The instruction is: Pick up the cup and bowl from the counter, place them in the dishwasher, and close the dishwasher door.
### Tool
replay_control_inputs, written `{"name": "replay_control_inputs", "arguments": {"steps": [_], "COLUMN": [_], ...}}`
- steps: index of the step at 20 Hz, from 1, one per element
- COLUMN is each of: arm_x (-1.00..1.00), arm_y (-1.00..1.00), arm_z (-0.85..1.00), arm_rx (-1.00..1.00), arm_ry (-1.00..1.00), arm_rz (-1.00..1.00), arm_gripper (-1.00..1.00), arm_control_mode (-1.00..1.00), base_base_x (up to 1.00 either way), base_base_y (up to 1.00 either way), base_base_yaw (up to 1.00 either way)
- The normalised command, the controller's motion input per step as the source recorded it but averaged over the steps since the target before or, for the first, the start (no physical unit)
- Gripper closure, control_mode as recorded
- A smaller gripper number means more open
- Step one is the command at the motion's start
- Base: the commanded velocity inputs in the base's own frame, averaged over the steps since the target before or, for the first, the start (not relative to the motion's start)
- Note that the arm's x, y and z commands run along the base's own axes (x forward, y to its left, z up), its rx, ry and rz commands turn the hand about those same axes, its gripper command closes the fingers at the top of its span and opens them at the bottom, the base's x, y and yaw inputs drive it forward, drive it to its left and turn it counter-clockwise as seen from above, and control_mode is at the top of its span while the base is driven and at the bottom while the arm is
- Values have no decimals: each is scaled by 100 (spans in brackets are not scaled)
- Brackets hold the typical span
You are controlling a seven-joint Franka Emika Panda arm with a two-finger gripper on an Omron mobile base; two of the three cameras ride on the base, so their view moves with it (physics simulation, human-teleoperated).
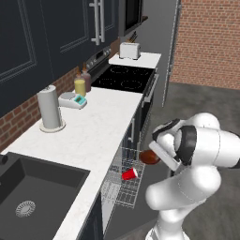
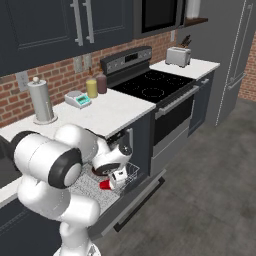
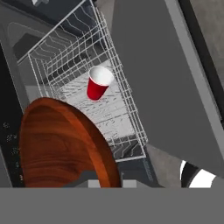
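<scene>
- Bowl [image 3: 57, 144] is pinched at its rim in the nearly closed gripper [image 1: 157, 157] and carried over the pulled-out wire rack [image 3: 127, 127] of the dishwasher [image 2: 145, 135].
- Cup [image 3: 99, 83] already lies tipped on its side inside the rack.
- Step judged: bowl placement; door closing is left.
- Next move calls for lowering the bowl onto free rack area beside the cup, then release.
- Dishwasher door [image 3: 175, 83] is down, open.
- Counter [image 1: 98, 126] holds a yellow-filled jar [image 1: 80, 86].

White arm [image 2: 55, 170] at lower left, reaching over pulled-out dishwasher rack [image 2: 95, 187] holding red cup [image 2: 105, 185]; stove [image 2: 150, 86] at upper centre.
</scene>
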Motion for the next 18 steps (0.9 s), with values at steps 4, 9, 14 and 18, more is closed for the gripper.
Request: {"name": "replay_control_inputs", "arguments": {"steps": [4,9,14,18], "arm_x": [40,76,67,69], "arm_y": [-27,-13,-1,0], "arm_z": [-44,-44,-54,-75], "arm_rx": [12,11,8,2], "arm_ry": [0,0,0,0], "arm_rz": [-1,-2,-4,-9], "arm_gripper": [100,100,100,100], "arm_control_mode": [-100,-100,-100,-100], "base_base_x": [0,0,0,0], "base_base_y": [0,0,0,0], "base_base_yaw": [0,0,0,0]}}
